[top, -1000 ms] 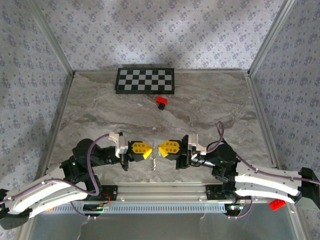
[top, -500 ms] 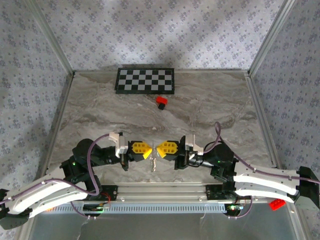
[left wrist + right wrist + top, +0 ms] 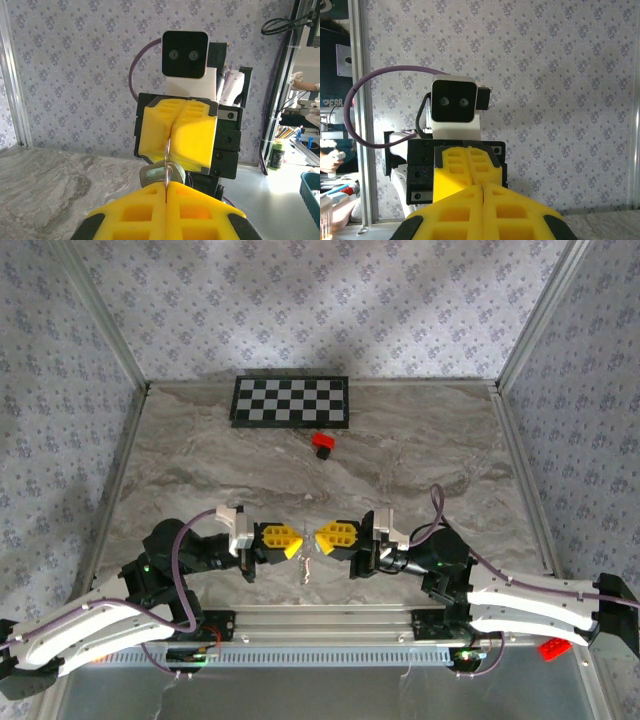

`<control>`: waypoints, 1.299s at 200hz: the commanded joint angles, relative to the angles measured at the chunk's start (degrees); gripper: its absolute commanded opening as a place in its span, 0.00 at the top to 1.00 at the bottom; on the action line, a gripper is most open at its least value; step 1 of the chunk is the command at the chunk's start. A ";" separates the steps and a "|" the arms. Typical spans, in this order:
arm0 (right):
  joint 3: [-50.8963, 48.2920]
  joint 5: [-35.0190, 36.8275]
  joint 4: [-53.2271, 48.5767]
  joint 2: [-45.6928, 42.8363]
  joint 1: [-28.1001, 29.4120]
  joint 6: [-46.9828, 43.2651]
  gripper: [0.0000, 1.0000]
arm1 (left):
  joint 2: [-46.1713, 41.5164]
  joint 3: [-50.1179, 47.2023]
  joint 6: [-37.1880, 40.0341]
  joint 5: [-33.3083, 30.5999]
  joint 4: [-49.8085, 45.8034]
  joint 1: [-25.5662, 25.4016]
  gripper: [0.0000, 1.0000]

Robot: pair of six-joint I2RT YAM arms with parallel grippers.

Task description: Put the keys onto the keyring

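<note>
Table: grey marbled top. Checkerboard lies flat at the far edge. Red block sits just beside its near edge.

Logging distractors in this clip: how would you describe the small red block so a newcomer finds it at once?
Find the black-and-white checkerboard mat at the far end of the grey marbled table. Just in front of its near edge, towards the right end, sits the small red block. Its bright red and chunky shape set it apart from the flat mat.
</note>
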 commanded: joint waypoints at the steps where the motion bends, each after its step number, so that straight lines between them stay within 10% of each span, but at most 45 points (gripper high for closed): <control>1: -0.12 1.29 2.68 -0.16 0.36 -0.95 1.00 | -0.66 0.13 -0.87 0.65 3.46 -0.56 1.00; 260: -0.20 0.72 3.41 0.51 0.53 -0.16 1.00 | -0.84 -0.31 -0.54 -0.85 3.93 -0.56 1.00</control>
